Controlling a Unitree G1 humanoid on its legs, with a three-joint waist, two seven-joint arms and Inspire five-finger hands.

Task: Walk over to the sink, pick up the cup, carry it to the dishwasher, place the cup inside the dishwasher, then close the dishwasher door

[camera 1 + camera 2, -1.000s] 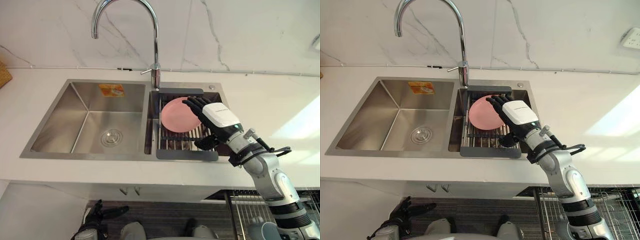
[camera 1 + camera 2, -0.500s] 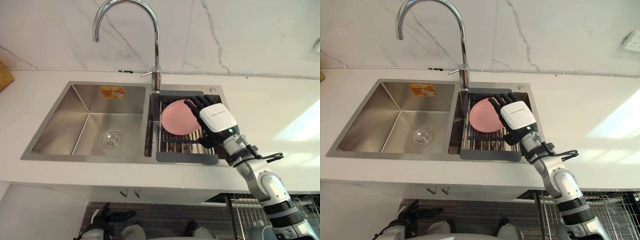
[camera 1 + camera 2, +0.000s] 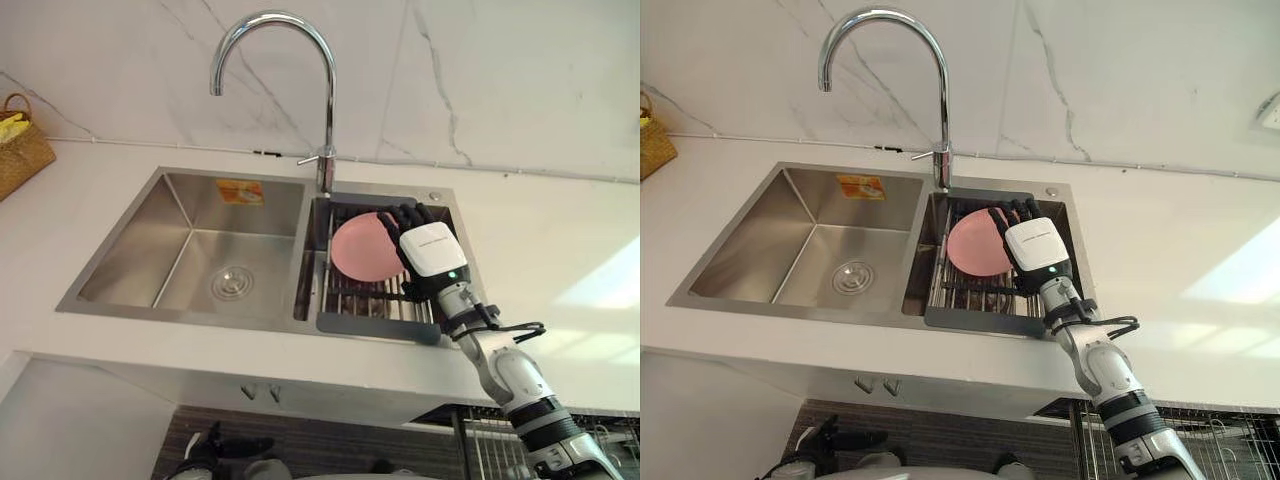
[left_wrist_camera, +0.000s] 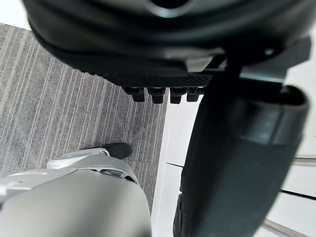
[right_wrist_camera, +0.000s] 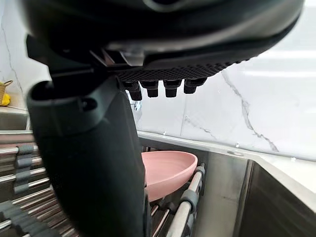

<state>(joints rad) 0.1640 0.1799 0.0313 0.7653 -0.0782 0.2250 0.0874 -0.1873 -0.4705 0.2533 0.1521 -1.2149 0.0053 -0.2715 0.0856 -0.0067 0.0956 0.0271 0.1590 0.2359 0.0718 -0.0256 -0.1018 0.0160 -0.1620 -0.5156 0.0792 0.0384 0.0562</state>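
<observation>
White desk (image 3: 560, 230), marble wall (image 3: 500, 80), steel sink (image 3: 190, 250); right hand (image 3: 432, 258) over the pink dish (image 3: 360, 250), fingers (image 3: 405, 215) straight, holding nothing.

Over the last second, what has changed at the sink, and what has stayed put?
The camera has shifted, not the things. The right hand has reached slightly further toward the back wall, over the right edge of the pink dish, open and gripping nothing. The dish stays on the rack in the sink; the left hand still hangs low.
</observation>
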